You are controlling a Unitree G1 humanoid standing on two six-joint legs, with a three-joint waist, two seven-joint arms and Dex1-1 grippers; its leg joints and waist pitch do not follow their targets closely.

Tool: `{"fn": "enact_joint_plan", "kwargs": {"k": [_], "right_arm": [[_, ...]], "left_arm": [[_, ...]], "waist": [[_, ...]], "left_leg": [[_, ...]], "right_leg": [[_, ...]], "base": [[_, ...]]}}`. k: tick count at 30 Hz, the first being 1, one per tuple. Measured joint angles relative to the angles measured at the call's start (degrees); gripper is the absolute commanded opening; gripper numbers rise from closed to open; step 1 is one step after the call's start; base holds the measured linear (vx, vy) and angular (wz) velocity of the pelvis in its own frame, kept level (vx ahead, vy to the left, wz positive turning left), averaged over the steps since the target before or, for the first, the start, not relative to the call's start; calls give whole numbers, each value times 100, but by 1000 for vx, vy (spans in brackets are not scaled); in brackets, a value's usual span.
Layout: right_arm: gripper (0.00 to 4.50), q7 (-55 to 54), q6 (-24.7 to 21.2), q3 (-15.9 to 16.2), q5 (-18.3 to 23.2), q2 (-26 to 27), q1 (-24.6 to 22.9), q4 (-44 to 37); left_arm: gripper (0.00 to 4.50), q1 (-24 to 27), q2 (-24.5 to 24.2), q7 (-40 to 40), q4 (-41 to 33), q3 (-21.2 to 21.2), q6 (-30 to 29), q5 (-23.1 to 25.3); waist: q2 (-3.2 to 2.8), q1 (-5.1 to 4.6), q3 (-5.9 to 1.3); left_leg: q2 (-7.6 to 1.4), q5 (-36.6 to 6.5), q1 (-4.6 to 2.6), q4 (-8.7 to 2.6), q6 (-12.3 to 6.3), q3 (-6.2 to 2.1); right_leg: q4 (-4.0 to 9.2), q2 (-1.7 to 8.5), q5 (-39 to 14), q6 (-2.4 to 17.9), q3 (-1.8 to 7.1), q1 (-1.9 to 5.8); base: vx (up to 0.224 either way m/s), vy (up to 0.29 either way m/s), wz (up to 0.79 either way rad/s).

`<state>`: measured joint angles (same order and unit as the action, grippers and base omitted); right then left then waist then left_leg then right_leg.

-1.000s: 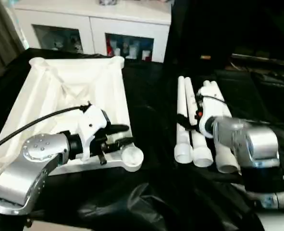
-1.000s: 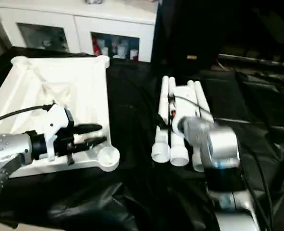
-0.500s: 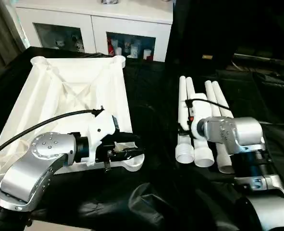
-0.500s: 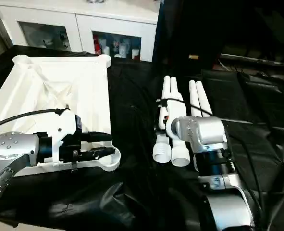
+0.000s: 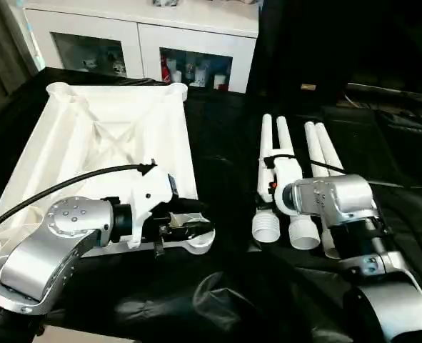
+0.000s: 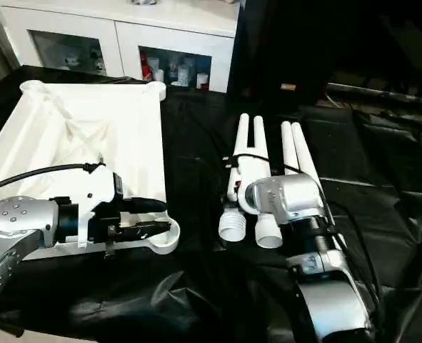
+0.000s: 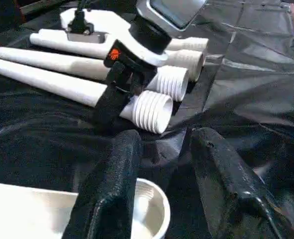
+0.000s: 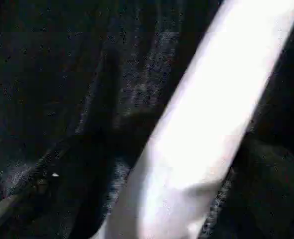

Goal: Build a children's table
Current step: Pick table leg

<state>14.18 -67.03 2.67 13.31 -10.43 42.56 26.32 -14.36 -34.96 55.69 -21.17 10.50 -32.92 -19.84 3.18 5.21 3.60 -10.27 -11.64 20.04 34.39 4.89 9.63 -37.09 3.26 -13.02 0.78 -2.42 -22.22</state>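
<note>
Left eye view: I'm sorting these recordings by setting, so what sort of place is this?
Probably a home-like room set up for a furniture-assembly trial: a white cabinet with glass doors holding small items stands behind, and a black plastic sheet covers the work surface under the ribbed white plastic tabletop and white tapered tube legs.

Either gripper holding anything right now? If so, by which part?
Left gripper straddles the tabletop's corner socket rim, grip unclear. Right gripper is open astride the leftmost leg near its threaded end, not closed.
</note>
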Motion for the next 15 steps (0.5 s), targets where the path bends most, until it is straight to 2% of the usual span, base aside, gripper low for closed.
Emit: {"fn": "enact_joint_plan", "kwargs": {"k": [8,15], "right_arm": [[368,10,147,-27,-46,76,129,433],[310,5,254,-164,-47,95,197,673]], "left_arm": [[201,0,-121,-19,-17,204,-116,103],[201,0,-179,-44,-17,240,-82,212]], "waist": [[90,-2,2],[114,-6,-5]], "left_leg": [[-2,9,-1,1,16,2],[-2,11,-2,1,19,2]], "right_leg": [[-1,0,0,0,0,0],[-1,0,1,0,0,1]], "base": [[0,0,0],[0,0,0]]}}
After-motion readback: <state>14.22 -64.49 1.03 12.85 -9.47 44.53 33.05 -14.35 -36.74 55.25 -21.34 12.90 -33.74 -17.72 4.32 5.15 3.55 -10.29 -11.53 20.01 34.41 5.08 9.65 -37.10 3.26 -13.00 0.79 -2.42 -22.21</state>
